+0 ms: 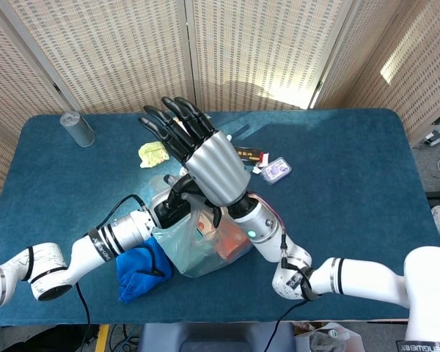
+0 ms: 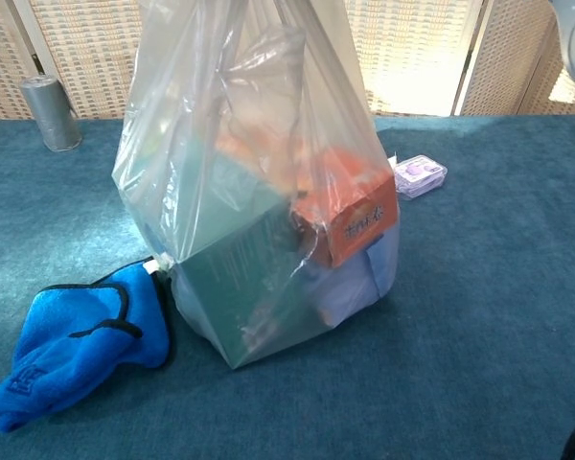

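- Standing at the far left corner of the blue table [image 1: 352, 183] is a grey metal can [image 1: 77, 128], upright and well apart from everything else; the chest view shows it too, at the back left.
- Lying near the front left edge is a crumpled blue cloth [image 1: 139, 270], touching the foot of the bag.
- Reaching in from the left, the left hand [image 1: 177, 202] has its dark fingers curled around the gathered top of the clear plastic bag [image 2: 259, 192] — it grips the plastic, though how far the fingers close is partly hidden by the other hand.
- Sitting near the middle of the table, the bag holds a dark green box [image 2: 240, 278] on the left and an orange box [image 2: 350, 216] on the right, with something pale blue beneath the orange one; the bag's base touches the cloth-covered table.
- Hovering above the bag's mouth, the right hand [image 1: 205, 158] is wide open — its dark fingers [image 1: 169, 125] are spread and stretched out, holding nothing.
- Lying behind the bag is a crumpled yellow-green wrapper [image 1: 153, 154]; further right are a small dark packet [image 1: 251, 155] and, just beside it, a small purple case [image 1: 276, 170].
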{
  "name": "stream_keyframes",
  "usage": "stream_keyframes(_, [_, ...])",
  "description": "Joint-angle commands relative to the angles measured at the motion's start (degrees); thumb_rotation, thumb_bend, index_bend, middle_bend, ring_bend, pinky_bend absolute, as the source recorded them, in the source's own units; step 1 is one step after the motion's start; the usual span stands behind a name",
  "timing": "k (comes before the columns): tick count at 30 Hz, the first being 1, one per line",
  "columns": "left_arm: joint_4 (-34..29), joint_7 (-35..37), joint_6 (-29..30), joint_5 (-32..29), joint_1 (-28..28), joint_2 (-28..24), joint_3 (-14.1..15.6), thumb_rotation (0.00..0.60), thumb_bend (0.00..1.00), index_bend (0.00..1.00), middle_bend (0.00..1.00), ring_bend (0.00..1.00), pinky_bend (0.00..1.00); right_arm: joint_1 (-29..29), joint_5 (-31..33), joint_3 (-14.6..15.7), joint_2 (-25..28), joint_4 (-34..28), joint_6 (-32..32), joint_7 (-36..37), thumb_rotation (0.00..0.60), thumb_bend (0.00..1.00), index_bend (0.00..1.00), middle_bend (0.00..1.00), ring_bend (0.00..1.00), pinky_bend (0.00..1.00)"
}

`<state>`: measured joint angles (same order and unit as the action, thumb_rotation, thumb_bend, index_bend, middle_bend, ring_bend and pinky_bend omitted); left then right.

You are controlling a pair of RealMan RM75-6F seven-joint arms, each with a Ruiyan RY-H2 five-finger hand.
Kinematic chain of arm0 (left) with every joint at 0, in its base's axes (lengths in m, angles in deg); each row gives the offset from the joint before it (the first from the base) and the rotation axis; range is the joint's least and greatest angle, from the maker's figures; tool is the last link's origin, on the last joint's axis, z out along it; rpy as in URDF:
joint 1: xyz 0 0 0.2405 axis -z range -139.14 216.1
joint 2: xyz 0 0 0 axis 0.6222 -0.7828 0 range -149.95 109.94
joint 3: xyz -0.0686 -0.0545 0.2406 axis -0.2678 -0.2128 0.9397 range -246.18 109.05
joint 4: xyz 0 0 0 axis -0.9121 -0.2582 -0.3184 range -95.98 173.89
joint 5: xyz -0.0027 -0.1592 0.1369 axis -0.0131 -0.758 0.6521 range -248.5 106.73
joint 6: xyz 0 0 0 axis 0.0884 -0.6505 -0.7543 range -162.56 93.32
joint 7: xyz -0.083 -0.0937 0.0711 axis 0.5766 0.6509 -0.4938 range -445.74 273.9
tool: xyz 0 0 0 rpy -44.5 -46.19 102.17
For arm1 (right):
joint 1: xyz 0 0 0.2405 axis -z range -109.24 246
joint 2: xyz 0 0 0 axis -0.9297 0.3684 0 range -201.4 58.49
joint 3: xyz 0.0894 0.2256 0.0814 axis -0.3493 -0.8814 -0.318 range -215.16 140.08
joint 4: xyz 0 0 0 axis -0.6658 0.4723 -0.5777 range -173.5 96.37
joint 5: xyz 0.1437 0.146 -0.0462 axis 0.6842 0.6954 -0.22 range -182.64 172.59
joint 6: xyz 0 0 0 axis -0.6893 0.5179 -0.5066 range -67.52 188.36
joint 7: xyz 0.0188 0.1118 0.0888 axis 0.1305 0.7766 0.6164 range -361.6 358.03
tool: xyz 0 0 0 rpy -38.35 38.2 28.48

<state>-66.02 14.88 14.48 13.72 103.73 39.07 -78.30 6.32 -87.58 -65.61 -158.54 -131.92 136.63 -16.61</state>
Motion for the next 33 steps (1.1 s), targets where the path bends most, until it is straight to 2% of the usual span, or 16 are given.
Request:
stream_keyframes(1, [-0.37, -0.98, -0.7, -0.63, -0.46, 0.11, -0.56, 0.124, 0.16, 0.0, 0.29, 0.39, 0.56, 0.63, 2.38, -0.08, 1.93, -2.67, -2.01, -2.48, 0.6, 0.0, 0.0, 0.02, 0.0, 0.05])
stream_keyframes(5, [-0.71, -2.04, -1.61, -1.15, -1.13, 0.27, -1.38, 0.135, 0.16, 0.0, 0.31, 0.42, 0.59, 1.37, 5.74, 0.11, 4.69, -6.73, -4.86, -5.05, 0.6, 0.0, 0.0, 0.0, 0.0, 0.0])
stream_keyframes(12, [-0.84, -2.82, -2.73, -1.23, -2.24, 0.43, -2.51, 0.136, 0.16, 0.0, 0.32, 0.43, 0.59, 2.64, 11.77, -0.47, 9.7, -13.12, -9.01, -5.31, 0.6, 0.0, 0.0, 0.0, 0.0, 0.0])
stream_keyframes(27, [-1.2, -3.26, -4.02, -0.47, -4.26, 0.3, -4.19, 0.133, 0.16, 0.0, 0.33, 0.44, 0.6, 5.01, 18.21, -1.79, 18.94, -22.65, -13.69, -0.4, 0.6, 0.0, 0.0, 0.0, 0.0, 0.0])
stream_keyframes(33, [-1.51, -3.49, -4.09, -0.03, -5.28, -0.04, -4.34, 0.134, 0.16, 0.0, 0.33, 0.44, 0.6, 7.05, 19.11, -1.9, 23.5, -26.23, -15.67, 4.32, 0.6, 0.0, 0.0, 0.0, 0.0, 0.0])
